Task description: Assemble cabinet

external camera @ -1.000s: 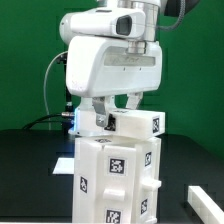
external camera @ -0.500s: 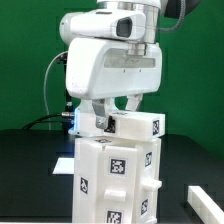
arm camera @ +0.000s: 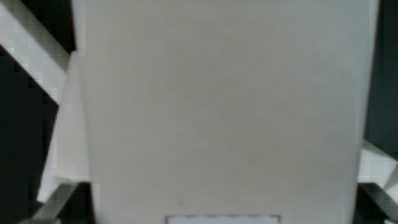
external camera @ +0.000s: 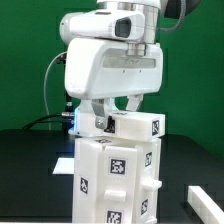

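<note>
So the cabinet [external camera: 118,180] is standing upright on the black table [external camera: 30,180], pretty much front and centre, a white box with those little black-and-white tags on its faces. On top of it sits a separate white top piece [external camera: 137,125], tagged too, resting across the upper edge toward the exterior view's right. It looks a touch off from the body, not fully squared up, though I can't swear to it from here.

The gripper [external camera: 116,110] is right down on that top piece, one finger either side of it. Looks clamped on the piece to me, fingers pressed against it rather than spread wide. The wrist view is basically useless: one big pale panel [arm camera: 214,110] filling everything, black table at the edges.

My guess is we're at the step of seating the top onto the body. Next move needs a careful push or twist straight down, keeping the piece lined up so it doesn't jam or tip the whole box.

A plain white bar is off at the exterior view's right, untouched.
</note>
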`<state>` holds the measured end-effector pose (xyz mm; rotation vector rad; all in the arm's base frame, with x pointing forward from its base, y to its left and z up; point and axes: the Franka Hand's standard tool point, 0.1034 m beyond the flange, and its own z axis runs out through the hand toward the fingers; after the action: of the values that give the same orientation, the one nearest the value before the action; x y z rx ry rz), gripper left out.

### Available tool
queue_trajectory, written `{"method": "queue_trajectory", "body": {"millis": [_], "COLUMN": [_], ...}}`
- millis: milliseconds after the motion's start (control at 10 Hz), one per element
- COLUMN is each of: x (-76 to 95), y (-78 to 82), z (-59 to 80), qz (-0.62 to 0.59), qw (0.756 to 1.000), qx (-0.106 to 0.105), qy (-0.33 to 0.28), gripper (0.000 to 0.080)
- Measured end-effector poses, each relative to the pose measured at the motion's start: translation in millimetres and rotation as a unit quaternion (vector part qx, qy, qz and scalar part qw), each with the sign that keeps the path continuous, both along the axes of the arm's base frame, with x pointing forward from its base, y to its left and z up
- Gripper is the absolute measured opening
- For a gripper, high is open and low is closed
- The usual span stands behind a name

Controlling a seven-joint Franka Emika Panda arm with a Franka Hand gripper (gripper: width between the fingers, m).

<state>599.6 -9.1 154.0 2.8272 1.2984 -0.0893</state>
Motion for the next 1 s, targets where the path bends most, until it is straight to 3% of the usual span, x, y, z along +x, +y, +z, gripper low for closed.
{"method": "queue_trajectory", "body": {"millis": [200,500,1000], "x": [-0.4,-1.8,-2.5], "y": [0.6,1.9,4.8], "z": [-0.2,-0.6,-1.3], "qz": [-0.096,-0.247,-0.466], "qw": [0.995,0.969,0.885], "qx": [-0.002,-0.001,0.000], "qy": [-0.004,-0.012,-0.016], "gripper": [0.0554,0.0554,0.0554]}}
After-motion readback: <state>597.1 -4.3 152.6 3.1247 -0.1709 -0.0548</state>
